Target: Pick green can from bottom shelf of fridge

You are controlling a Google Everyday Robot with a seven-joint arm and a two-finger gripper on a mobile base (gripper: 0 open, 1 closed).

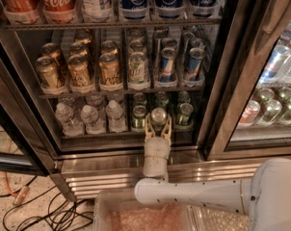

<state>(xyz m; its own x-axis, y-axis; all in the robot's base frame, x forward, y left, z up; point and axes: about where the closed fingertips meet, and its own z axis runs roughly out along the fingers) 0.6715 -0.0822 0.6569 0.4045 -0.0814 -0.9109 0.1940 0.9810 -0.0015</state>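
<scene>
Now gripper (158,124) is shut just above bottom shelf (107,135), green can (159,113) btwn its fingers; ease it out w/o nudging neighbour cans (138,118) left/right.

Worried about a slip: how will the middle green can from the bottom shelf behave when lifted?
The gripper is at the can. Its smooth round metal probably slides if held loosely. Upright and narrow, it could tip against neighbouring cans.

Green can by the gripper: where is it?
Camera view: the green can is held just above the bottom shelf between two other green cans, right of the water bottles, gripper in front.
</scene>
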